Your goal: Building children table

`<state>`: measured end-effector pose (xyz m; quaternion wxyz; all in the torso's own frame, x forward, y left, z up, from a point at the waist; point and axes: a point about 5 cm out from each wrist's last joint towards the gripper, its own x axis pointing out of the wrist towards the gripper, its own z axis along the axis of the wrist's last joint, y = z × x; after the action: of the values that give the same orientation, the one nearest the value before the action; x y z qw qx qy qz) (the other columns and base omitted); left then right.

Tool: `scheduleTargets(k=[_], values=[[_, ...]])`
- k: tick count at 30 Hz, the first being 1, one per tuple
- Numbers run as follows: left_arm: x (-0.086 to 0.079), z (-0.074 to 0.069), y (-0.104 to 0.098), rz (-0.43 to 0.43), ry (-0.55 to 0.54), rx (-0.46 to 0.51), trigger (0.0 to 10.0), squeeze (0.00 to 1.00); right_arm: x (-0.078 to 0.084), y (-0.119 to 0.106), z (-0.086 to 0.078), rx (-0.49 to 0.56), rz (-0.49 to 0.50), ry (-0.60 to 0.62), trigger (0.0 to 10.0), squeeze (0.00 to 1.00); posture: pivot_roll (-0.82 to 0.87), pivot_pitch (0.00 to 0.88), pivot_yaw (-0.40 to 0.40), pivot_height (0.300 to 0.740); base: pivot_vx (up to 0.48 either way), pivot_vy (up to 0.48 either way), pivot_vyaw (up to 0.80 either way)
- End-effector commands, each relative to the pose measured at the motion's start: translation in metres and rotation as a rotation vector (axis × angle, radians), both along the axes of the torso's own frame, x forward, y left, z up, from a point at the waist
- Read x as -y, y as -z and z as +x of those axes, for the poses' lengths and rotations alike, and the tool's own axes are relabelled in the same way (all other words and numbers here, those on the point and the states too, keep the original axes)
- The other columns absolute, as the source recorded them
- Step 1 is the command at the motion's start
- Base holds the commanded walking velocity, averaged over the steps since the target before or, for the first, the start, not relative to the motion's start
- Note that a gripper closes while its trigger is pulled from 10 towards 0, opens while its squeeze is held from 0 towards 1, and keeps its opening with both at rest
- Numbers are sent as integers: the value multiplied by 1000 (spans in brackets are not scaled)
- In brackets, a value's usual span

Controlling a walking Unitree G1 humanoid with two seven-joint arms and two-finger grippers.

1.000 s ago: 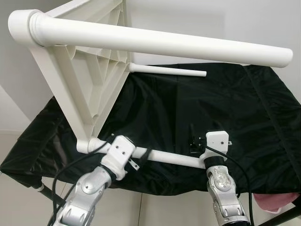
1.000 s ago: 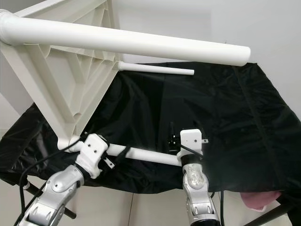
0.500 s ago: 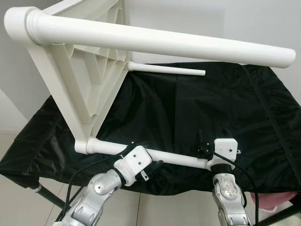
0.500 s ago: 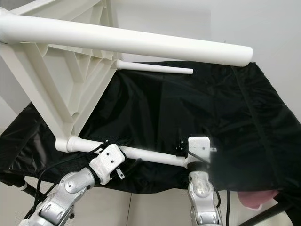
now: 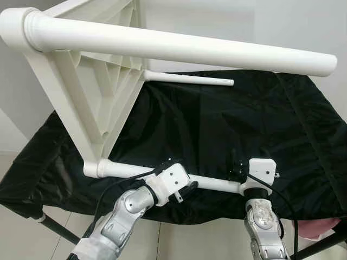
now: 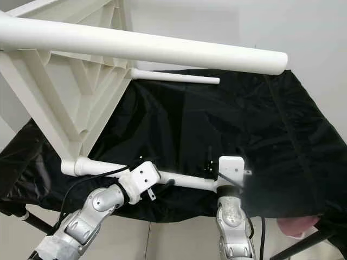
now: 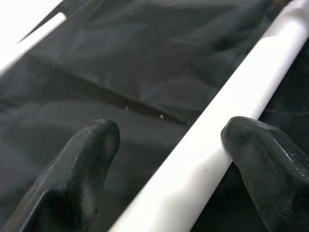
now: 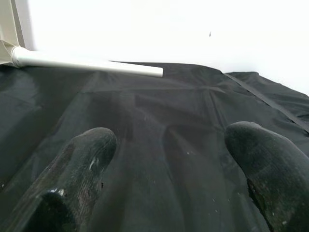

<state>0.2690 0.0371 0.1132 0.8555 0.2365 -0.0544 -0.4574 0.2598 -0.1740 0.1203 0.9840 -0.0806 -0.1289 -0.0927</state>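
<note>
Lying tipped on its side on the black-draped surface (image 5: 303,135): the white children's table (image 5: 87,92), ribbed underside turned toward the pincers, three legs pointing to the right. Spanning between both pincers, the lowest leg (image 5: 214,184), running from its socket at the table corner out toward the right wrist. Straddling this leg around its middle, the left pincer (image 7: 166,159), fingers (image 7: 82,164) spread apart, one to each side, not clamped; whether the far finger is touching the leg cannot be told. Sitting at the leg's free end, the right pincer (image 8: 169,169), released, fingers spread over bare black cloth, gripping nothing. Overhead, well above both pincers, the thick upper leg (image 5: 179,49). Beyond them, further back, the far leg (image 8: 87,64), thin-looking, hovering low over the cloth.
</note>
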Motion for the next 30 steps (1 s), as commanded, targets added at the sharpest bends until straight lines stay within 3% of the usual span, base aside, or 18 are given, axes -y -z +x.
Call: scheduleTargets(k=[1,24,26,30], values=[[0,2,3,6,-62,34,10000,0,-2,0,1,-5,9,5,10000,0,-78,20,92,740,0,0,0],[6,3,10,97,17,76,10000,0,-2,2,-2,-19,19,18,10000,0,-73,41,102,740,0,0,0],[7,5,15,150,30,74,10000,0,-1,2,-1,-19,20,24,10000,0,-71,39,102,740,0,0,0],[9,8,17,176,34,81,10000,0,-1,2,0,-18,23,26,10000,0,-72,38,104,740,0,0,0]])
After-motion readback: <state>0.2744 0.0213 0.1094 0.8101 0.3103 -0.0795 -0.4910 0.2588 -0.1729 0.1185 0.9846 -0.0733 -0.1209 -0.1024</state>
